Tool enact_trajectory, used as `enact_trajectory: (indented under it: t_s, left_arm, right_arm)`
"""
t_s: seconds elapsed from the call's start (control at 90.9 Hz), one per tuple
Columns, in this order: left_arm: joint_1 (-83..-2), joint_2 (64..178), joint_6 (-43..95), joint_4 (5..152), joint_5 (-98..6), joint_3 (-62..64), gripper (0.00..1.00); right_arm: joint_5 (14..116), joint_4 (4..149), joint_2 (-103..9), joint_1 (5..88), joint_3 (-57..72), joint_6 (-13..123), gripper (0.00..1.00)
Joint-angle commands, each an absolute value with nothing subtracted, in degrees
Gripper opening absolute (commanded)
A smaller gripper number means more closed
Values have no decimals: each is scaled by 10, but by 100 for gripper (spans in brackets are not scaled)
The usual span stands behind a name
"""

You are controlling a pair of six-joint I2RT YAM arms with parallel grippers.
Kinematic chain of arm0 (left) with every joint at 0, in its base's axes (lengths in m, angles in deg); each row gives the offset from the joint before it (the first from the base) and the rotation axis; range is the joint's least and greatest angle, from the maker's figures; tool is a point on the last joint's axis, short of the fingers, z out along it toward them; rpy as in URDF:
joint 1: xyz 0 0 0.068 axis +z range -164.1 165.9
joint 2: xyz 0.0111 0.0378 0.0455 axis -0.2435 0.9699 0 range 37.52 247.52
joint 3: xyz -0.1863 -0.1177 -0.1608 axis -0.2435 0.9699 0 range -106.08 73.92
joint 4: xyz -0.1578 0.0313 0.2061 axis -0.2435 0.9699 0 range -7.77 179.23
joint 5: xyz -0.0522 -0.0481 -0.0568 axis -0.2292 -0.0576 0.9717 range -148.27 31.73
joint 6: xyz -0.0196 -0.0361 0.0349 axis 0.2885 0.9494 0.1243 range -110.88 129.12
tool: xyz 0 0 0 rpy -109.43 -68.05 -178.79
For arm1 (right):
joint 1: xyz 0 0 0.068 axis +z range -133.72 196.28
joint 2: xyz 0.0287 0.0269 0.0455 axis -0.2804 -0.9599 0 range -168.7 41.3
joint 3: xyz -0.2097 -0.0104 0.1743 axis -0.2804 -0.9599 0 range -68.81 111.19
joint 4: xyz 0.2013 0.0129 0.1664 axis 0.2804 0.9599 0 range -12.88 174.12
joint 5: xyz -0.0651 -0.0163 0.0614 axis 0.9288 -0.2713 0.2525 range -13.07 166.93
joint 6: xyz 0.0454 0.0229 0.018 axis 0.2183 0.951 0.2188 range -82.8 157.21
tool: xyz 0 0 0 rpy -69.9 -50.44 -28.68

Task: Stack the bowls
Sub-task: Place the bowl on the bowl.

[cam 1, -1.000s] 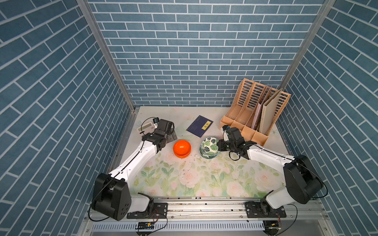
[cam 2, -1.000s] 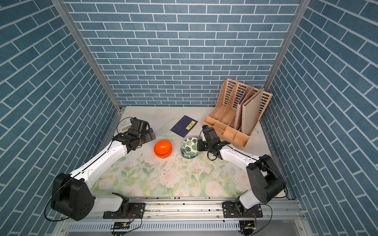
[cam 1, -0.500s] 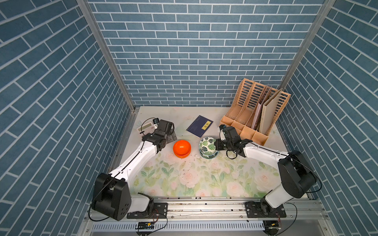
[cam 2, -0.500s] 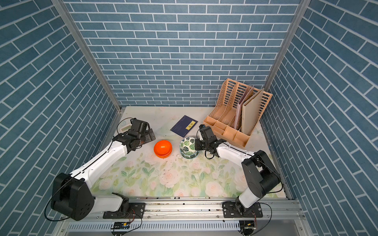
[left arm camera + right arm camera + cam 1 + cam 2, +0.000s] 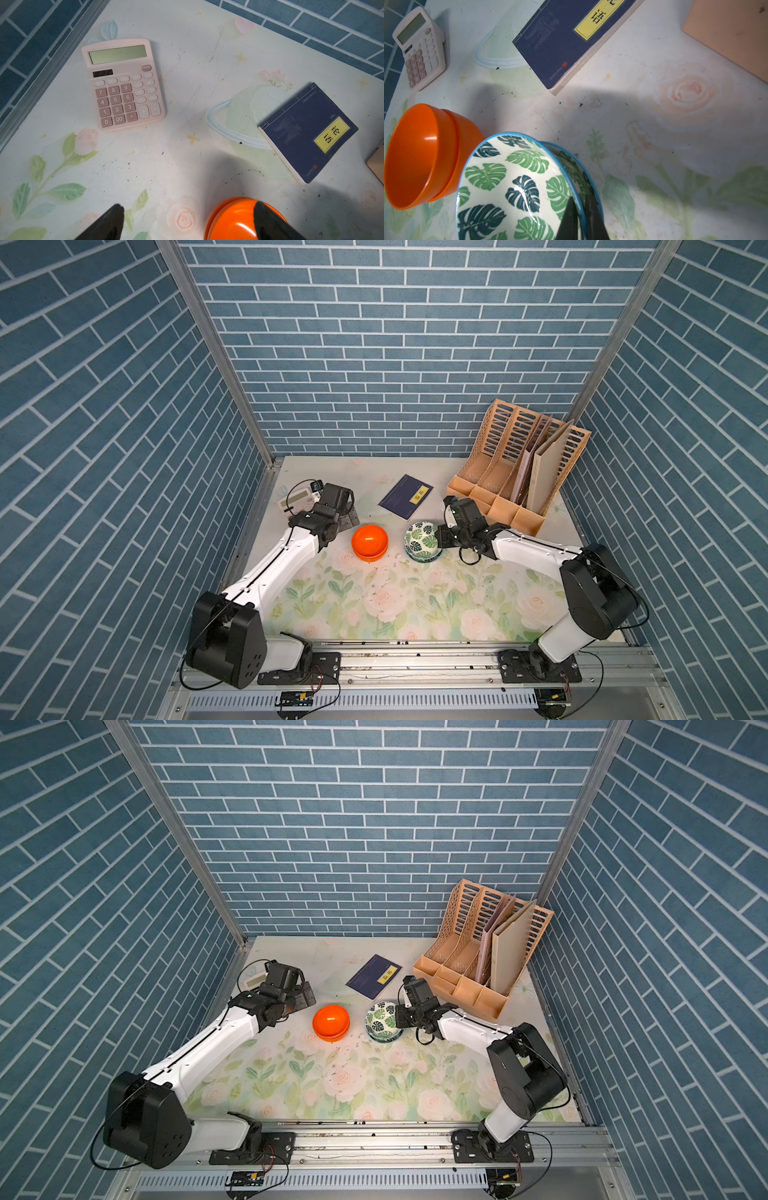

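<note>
bowls [image 5: 332, 1025], both top views: orange pair [image 5: 369, 542] nested on the desk [image 5: 395, 605], leaf pair [image 5: 422, 540] at its three o'clock. left wrist: left claw [image 5: 189, 208] spread, idle by orange. right wrist: right claw [image 5: 580, 200] pinches tilted upper leaf bowl [image 5: 512, 182], probably seating it.

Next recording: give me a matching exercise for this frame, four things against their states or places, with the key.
Things:
1. calculator
2. book
3. orange bowls
4. upper leaf-print bowl

States or places:
A. pinched at its rim by the right gripper
B. nested pair, not gripped
C. pink, keys facing up
D. dark blue, lying flat near the file rack

Pairs: 1-C; 2-D; 3-B; 4-A
</note>
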State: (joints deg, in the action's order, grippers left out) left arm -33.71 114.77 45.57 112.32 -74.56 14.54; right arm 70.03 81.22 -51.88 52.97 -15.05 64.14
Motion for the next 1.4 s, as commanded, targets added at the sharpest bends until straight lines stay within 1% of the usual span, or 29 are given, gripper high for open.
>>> enact_trajectory:
  t_s: [0.0,0.198,0.264,0.418,0.495,0.704,0.759,0.803,0.847,0.924,1.034,1.122,1.177,1.265,1.386]
  left_arm:
    - [-332,1140,453,1126,-755,152,100]
    - [-332,1141,453,1126,-755,152,100]
    - [-332,1142,453,1125,-754,152,100]
    - [-332,1143,453,1125,-754,149,100]
    - [-332,1143,453,1126,-754,148,100]
    - [-332,1143,453,1128,-755,146,99]
    - [-332,1143,452,1128,-755,145,100]
    - [-332,1142,452,1129,-756,145,100]
    - [-332,1143,452,1129,-755,144,100]
    - [-332,1144,452,1129,-755,142,100]
    - [-332,1146,452,1130,-753,139,100]
    - [-333,1146,452,1129,-752,137,100]
    - [-332,1147,452,1130,-752,137,100]
    - [-332,1147,452,1131,-751,136,100]
    - [-332,1145,452,1132,-753,137,100]
  right_arm:
    - [696,808,-526,535,-131,631,0]
    - [702,812,-524,535,-131,630,0]
    - [705,815,-524,535,-130,628,6]
    - [709,819,-525,535,-131,626,15]
    - [710,820,-525,535,-131,625,22]
    - [719,829,-528,535,-123,620,27]
    - [723,839,-525,535,-119,616,30]
    - [741,845,-521,535,-116,614,35]
    - [749,851,-513,536,-116,613,39]
    - [765,858,-501,535,-116,611,41]
    - [782,869,-483,536,-121,607,40]
    - [786,863,-475,535,-134,605,28]
    - [784,859,-475,535,-141,605,24]
    - [778,846,-475,535,-153,609,22]
    - [774,836,-475,535,-162,612,22]
